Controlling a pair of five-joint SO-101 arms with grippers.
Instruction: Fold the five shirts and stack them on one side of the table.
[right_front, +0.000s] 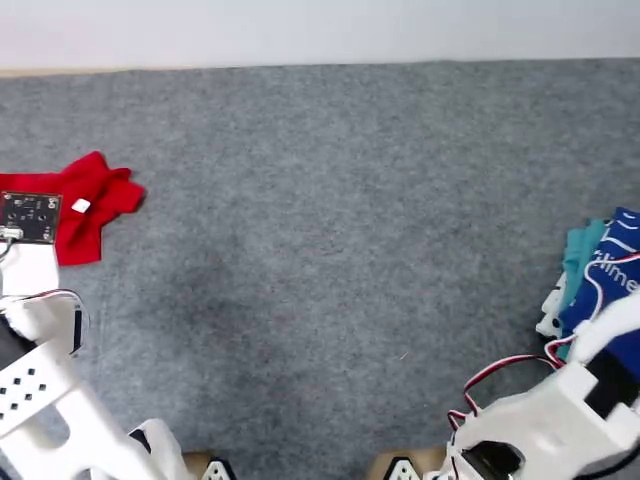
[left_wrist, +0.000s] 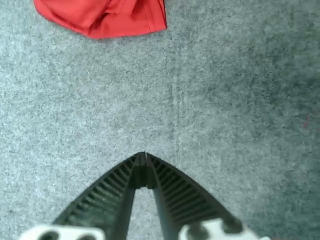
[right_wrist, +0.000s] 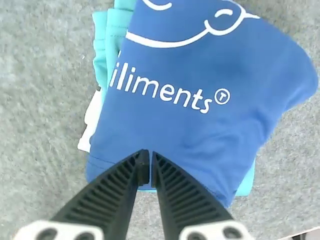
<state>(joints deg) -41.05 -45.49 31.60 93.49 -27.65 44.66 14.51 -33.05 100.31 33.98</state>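
Observation:
A crumpled red shirt lies at the left edge of the grey mat, and in the left wrist view the red shirt sits well ahead of my left gripper. That gripper is shut and empty over bare mat. At the right edge is a folded stack, with a blue printed shirt on top. In the right wrist view the blue shirt covers a teal shirt and a white one. My right gripper is shut, its tips over the blue shirt's near edge.
The grey mat spreads wide between the red shirt and the stack. The left arm and the right arm stand at the near corners. The mat's far edge meets a pale wall.

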